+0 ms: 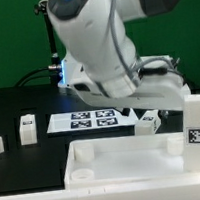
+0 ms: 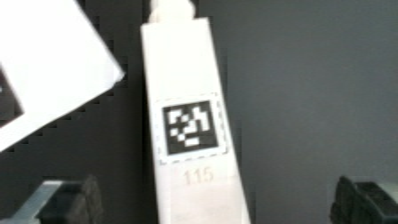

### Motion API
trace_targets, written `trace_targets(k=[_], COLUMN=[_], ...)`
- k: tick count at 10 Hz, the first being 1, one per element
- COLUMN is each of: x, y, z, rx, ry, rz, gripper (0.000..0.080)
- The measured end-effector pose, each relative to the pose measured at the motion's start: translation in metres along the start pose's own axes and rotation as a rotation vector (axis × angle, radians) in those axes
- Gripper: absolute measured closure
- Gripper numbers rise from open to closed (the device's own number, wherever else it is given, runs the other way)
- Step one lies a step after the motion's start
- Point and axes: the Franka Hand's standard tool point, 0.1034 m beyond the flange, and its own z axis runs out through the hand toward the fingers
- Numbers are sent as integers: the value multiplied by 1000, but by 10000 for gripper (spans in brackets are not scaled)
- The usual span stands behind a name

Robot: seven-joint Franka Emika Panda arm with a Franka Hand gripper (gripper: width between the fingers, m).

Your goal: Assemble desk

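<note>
My pincer [image 2: 210, 200] gapes wide and empty astride the tagged desk leg [image 2: 187, 120] beside the marker board [image 2: 45, 70]. Closing off-centre could skew the leg.

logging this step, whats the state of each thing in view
gripper: open, jaws either side of the lying leg, not touching
lying leg: flat on the table, loose
desk top: flat, three sockets showing empty
leg at exterior view's right: upright at the desk top's corner
leg at exterior view's left: flat on table, loose
</note>
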Motion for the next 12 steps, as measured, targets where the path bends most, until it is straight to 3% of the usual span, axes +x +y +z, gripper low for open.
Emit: trace_targets(k=[1, 2, 5, 6, 8, 12], x=[2, -6, 1, 2, 6, 7], y=[0, 3, 12, 11, 10, 12], z=[6, 12, 13, 14, 22, 28], rx=[-3, -19, -20, -13, 44, 42], ry=[-24, -100, -225, -222, -252, -257], rz=[9, 10, 37, 40, 91, 102], gripper=[150, 150, 150, 150, 150, 150])
